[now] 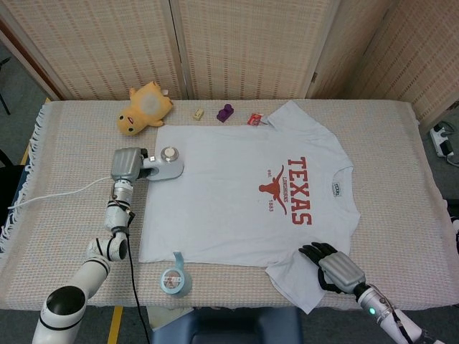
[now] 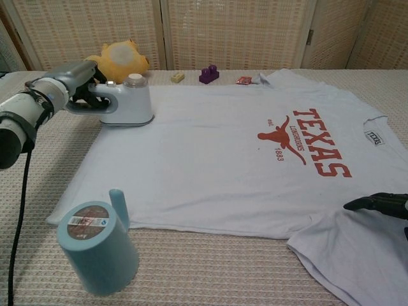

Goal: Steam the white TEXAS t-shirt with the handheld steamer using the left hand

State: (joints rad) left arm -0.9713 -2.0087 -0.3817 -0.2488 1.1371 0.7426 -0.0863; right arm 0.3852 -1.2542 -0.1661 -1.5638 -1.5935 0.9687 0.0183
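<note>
On the far left corner of the white cotton t-shirt with the red TEXAS longhorn print point(image 1: 244, 197), spread flat on the beige woven tablecloth point(image 1: 401, 158): one white handheld steamer with a round cap on top point(image 1: 166, 163), standing base-down on the fabric near the hem edge

Progress, as judged: steaming under way but early; the steamer sits at one corner only, and the broad middle of the shirt, the printed chest, the collar end at the right and both sleeves appear yet to be covered. No steam is visible, so whether the unit is working cannot be told. Fabric lies mostly smooth, with the near right sleeve folded out toward the table's near edge

Left hand point(image 1: 128, 163), grey-backed: fingers wrapped round the steamer's handle in a full grip, seen clearly in the chest view point(image 2: 75, 80); a white power cord point(image 1: 57, 195) trails from it leftward over the cloth

Right hand point(image 1: 331, 266), dark-fingered: lying palm-down on the near right sleeve, fingers spread flat and pressing the cloth, grasping nothing; judged to be pinning the shirt against drag

Other items, left to right:
- yellow plush toy animal point(image 1: 145, 107), far left, just beyond the shirt
- light blue mug, standing upside down, near left, touching or just beside the shirt's near edge
- small cream block point(image 1: 199, 113), far side
- small purple toy block point(image 1: 226, 112), far side
- small red wrapped piece point(image 1: 254, 120), touching the far sleeve
</note>
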